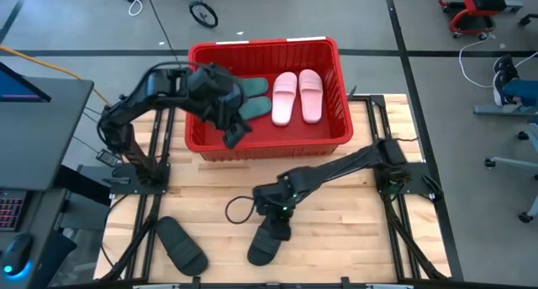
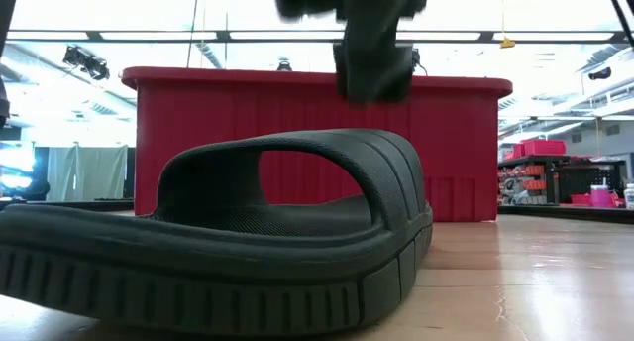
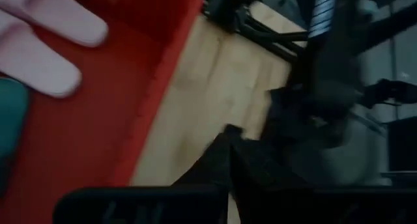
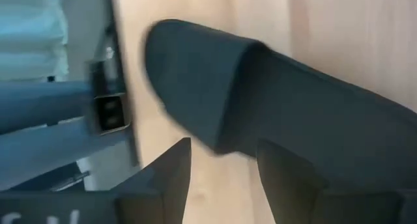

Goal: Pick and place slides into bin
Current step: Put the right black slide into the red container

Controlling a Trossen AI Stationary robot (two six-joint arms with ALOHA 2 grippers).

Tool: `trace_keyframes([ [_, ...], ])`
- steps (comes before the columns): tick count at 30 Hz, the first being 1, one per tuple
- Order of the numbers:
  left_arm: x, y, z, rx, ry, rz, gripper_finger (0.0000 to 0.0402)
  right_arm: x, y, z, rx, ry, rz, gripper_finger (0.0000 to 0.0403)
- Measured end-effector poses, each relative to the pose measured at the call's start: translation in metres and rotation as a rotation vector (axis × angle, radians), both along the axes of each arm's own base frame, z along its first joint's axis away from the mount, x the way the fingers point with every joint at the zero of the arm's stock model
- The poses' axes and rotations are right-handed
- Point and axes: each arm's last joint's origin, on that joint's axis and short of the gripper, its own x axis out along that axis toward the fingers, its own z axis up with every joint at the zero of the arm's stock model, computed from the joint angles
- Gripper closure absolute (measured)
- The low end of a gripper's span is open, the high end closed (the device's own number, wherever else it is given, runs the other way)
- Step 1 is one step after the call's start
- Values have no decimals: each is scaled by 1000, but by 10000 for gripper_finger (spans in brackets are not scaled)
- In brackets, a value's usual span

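The red bin stands at the table's far middle and holds two pale pink slides and two dark green slides. Two black slides lie on the table near its front edge: one at the middle and one to its left. My right gripper is open just above the middle black slide, its fingers pointing down at it. In the low view the gripper hangs clear above the slide's strap. My left gripper is shut and empty over the bin's near wall.
The bin's near wall lies under my left gripper, with bare table between it and the black slides. A black cable loop sticks out from my right arm's wrist, above the table. Metal frame rails run along the table's left and right sides.
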Motion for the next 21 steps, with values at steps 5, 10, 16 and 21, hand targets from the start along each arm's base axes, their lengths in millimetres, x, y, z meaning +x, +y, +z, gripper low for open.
trace_keyframes([
  [5,2,-21,1,-14,-7,-60,370,10,-1,-38,-46,91,-42,231],
  [10,2,-33,1,-14,-7,-101,377,17,-8,-48,47,113,-33,233],
  [16,2,-37,1,-14,-8,-116,395,18,-4,-52,95,123,-9,233],
  [21,2,-37,1,-14,-7,-116,395,20,-14,-42,102,99,-47,233],
])
